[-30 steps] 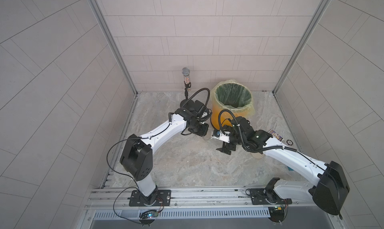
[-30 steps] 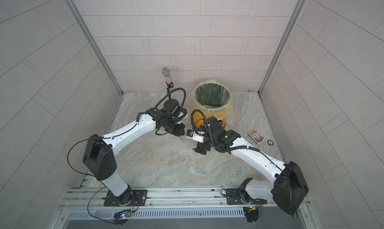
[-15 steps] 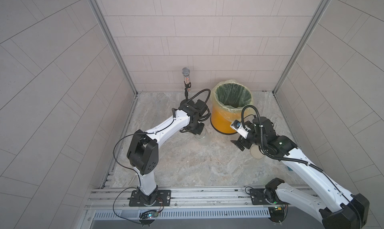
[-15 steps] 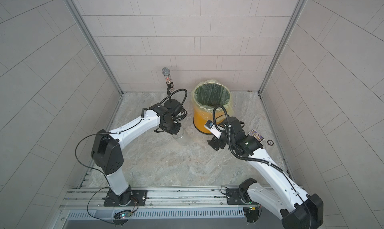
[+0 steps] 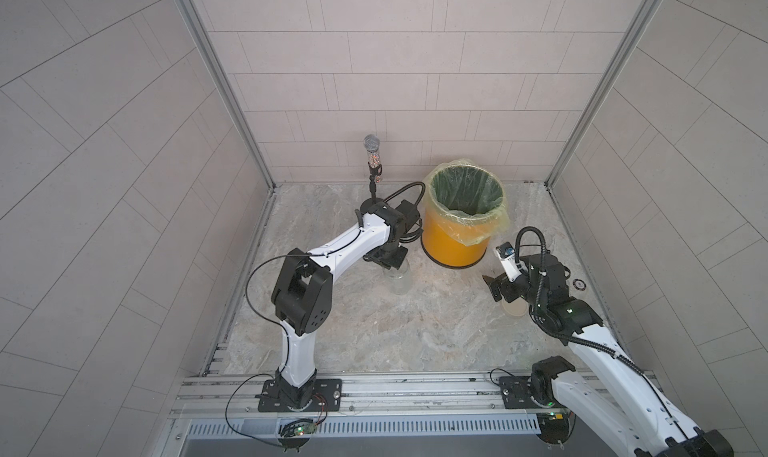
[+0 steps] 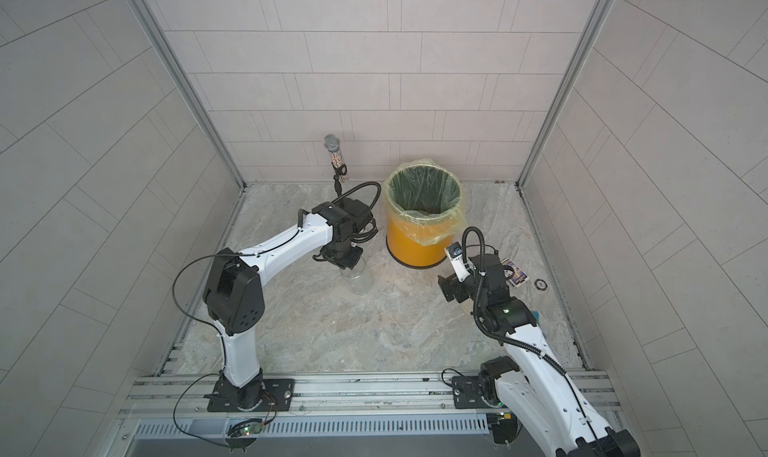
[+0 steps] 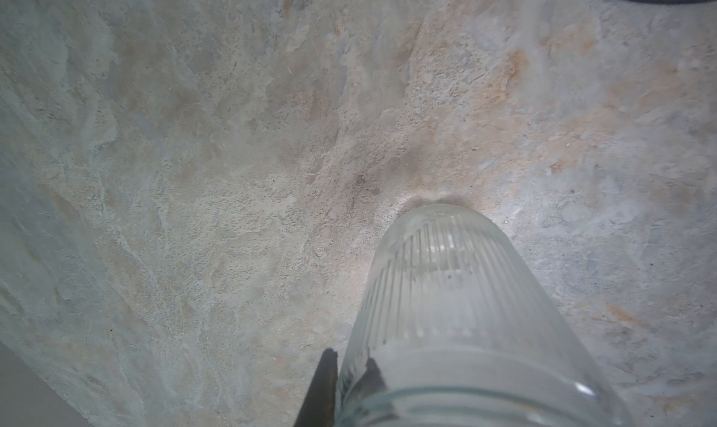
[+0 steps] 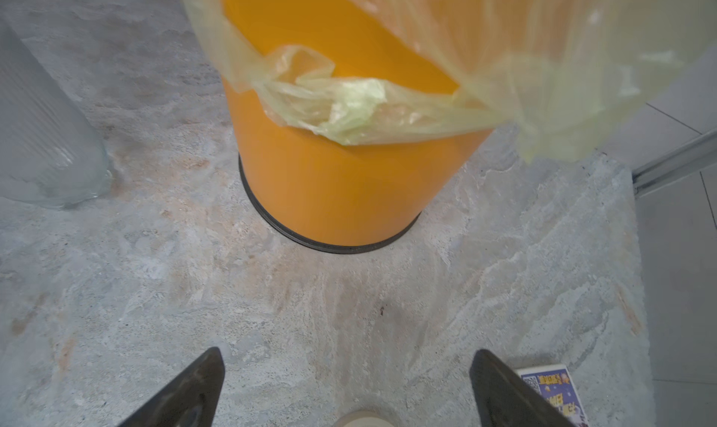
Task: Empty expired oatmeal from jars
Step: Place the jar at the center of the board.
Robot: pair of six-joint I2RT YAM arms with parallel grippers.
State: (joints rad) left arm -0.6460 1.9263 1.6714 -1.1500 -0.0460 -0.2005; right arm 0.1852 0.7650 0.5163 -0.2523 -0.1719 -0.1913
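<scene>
- The left fingers (image 7: 324,386) pinch the rim of the clear ribbed jar (image 5: 400,278), one finger outside the glass and one inside.
- The jar stands mouth up on the worktop (image 5: 374,330), just beside the orange bin (image 5: 453,247).
- The glass looks cloudy; whether any oatmeal is inside cannot be told.
- The right fingers (image 8: 186,390) are spread wide and hold nothing, above the cream lid (image 5: 513,309), which lies flat on the worktop.
- A printed card (image 6: 514,273) lies near the right arm.

Jar (image 5: 398,278) on the table (image 5: 374,330) just left of the bin (image 5: 457,243); lid (image 5: 514,308) right of both, nearer the front.
</scene>
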